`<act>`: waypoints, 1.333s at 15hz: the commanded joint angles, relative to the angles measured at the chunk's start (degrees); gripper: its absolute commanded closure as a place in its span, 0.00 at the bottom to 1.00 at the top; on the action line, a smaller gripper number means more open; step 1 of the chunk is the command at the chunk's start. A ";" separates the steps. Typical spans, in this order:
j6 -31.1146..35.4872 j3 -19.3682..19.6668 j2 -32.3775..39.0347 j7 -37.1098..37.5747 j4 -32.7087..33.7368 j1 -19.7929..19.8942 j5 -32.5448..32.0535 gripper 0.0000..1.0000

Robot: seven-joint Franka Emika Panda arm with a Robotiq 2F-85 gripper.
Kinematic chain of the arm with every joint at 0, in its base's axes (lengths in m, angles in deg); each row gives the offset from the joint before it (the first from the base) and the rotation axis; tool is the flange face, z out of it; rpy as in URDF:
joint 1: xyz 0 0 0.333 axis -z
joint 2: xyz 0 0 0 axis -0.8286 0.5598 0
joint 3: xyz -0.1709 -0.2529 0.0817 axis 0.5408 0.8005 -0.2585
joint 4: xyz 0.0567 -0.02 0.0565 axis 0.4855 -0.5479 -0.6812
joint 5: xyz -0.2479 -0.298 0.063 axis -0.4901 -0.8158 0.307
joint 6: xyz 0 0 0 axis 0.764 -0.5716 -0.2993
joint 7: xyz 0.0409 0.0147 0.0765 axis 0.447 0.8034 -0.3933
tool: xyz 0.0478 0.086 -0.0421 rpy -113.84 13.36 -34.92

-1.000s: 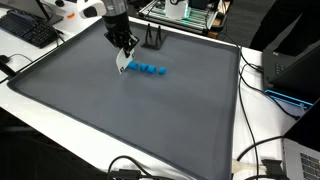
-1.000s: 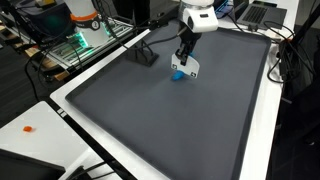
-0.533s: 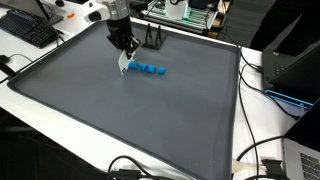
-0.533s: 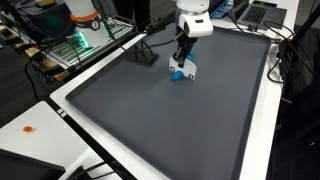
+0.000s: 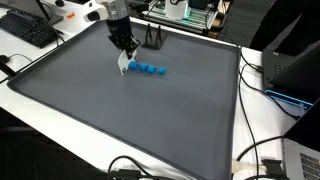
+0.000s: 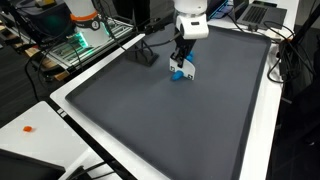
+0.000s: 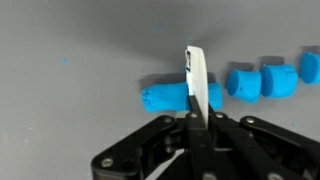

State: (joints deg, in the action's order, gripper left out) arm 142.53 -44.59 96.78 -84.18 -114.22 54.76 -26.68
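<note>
- Jaws clamped tight on a thin white blade [image 7: 196,80], which is pinched flat between the two fingers and sticks straight out past the fingertips.
- Just ahead of the jaws, the white blade stands on edge across a blue dough roll [image 7: 165,97], close to the roll's right-hand end as the wrist view shows it. Blade and roll touch, though I can't tell how deep the edge sits.
- Off to the right of the jaws in the wrist view lie three cut blue pieces in a row with small gaps between them. The nearest piece [image 7: 243,83] is just beside the blade, the middle piece [image 7: 279,80] comes after it, and the last piece [image 7: 311,67] is cut off by the picture's edge.
- In an exterior view the arm comes down from above with the blade's tip low at the near end of that dough line [image 5: 150,70], and the rest of the dough runs away from the jaws.
- In an exterior view only a bit of blue [image 6: 177,75] peeks out beside the blade, right under the jaws.
- Directly beneath the jaws is a gray mat [image 5: 120,130] that covers most of the white counter [image 6: 20,140].
- Beyond the jaws, near the mat's far edge, stands a black stand [image 5: 154,40], apart from the dough.
- Well away from the jaws and off the mat lies a keyboard [image 5: 28,30].
- A small orange bit [image 6: 29,128] lies on the bare counter, well apart from the jaws.
</note>
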 commanded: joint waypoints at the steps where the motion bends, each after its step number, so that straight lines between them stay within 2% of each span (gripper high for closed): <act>1: -4.99 -0.15 0.80 3.85 -0.15 0.44 2.65 0.99; 4: -8.31 -0.30 0.63 5.44 0.76 0.62 4.89 0.99; 11: -13.31 0.15 -1.09 9.14 1.98 0.35 5.31 0.99; 17: -18.79 0.27 -6.42 14.00 0.99 0.77 9.42 0.99; 20: -20.72 0.90 -10.10 21.38 -0.22 0.50 12.56 0.99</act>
State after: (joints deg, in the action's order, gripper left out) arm 123.55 -44.23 91.26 -68.35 -111.60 55.24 -17.39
